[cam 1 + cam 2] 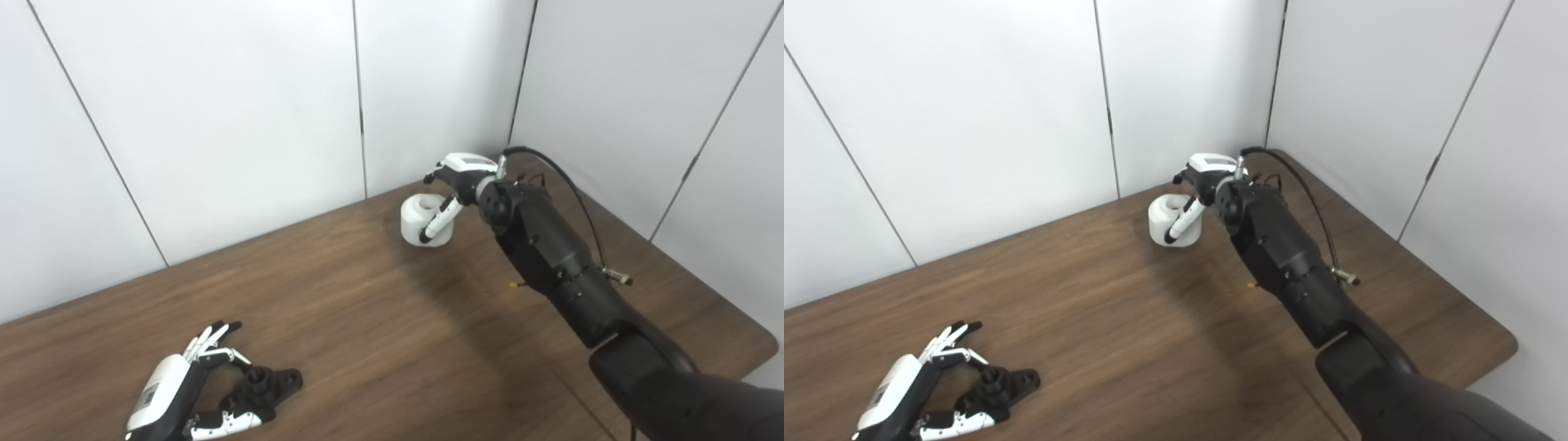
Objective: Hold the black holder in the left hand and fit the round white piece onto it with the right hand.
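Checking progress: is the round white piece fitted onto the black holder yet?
No. Round white piece sits far across the table from black holder.

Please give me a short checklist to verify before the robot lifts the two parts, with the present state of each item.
1. Right hand at the round white piece: ok, fingers lie across its front.
2. Right hand grip fully closed: cannot tell.
3. Left hand at the black holder: ok, fingers on both sides.
4. Holder gripped firmly: cannot tell.
5. Both parts still on the table: ok.
6. Parts aligned for fitting: not ok, they are far apart.
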### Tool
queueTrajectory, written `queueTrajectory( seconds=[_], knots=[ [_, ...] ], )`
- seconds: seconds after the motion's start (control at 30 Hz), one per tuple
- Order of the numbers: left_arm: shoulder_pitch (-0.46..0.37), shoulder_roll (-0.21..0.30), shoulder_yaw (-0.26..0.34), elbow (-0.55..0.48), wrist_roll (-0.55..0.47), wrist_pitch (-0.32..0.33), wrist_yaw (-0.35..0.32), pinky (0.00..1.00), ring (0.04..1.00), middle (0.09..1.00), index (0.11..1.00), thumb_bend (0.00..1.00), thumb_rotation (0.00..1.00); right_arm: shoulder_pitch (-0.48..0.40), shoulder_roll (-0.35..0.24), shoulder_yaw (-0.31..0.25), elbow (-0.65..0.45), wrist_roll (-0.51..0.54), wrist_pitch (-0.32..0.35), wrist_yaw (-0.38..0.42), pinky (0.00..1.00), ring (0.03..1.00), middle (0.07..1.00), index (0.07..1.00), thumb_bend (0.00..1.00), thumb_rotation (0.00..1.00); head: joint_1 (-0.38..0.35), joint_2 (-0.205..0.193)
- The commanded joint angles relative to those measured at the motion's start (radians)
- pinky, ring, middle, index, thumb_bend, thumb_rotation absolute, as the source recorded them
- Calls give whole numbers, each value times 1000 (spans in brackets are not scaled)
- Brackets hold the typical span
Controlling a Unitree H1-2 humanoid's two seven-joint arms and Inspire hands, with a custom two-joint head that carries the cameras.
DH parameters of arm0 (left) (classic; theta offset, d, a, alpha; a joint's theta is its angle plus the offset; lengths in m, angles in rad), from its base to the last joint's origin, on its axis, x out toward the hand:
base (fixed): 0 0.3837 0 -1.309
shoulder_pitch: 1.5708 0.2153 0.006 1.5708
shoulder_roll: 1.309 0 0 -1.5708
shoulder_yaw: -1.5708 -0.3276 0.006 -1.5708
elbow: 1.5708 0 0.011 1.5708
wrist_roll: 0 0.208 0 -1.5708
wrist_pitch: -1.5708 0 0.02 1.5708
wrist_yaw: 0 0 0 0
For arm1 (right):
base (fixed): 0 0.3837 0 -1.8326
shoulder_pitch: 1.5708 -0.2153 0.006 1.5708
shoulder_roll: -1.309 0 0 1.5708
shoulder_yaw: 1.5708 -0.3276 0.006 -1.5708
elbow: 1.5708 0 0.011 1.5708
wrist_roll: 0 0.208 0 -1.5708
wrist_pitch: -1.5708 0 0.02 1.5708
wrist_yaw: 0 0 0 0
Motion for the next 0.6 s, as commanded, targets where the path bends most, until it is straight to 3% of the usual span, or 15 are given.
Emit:
queueTrajectory(
  seconds=[0.0, 0.57],
  knots=[
    [113, -4, -31, 68, 18, 19, -20, 1000, 1000, 944, 484, 523, 56, -37, -13, -13, -13, -8, 6, -34, 946, 995, 1000, 879, 963, 384, -1, 1],
    [123, -3, -28, 60, 15, 13, -21, 1000, 1000, 942, 484, 523, 56, -26, -21, 6, -20, -11, 6, -35, 937, 990, 1000, 871, 940, 362, 1, 12]
  ],
)
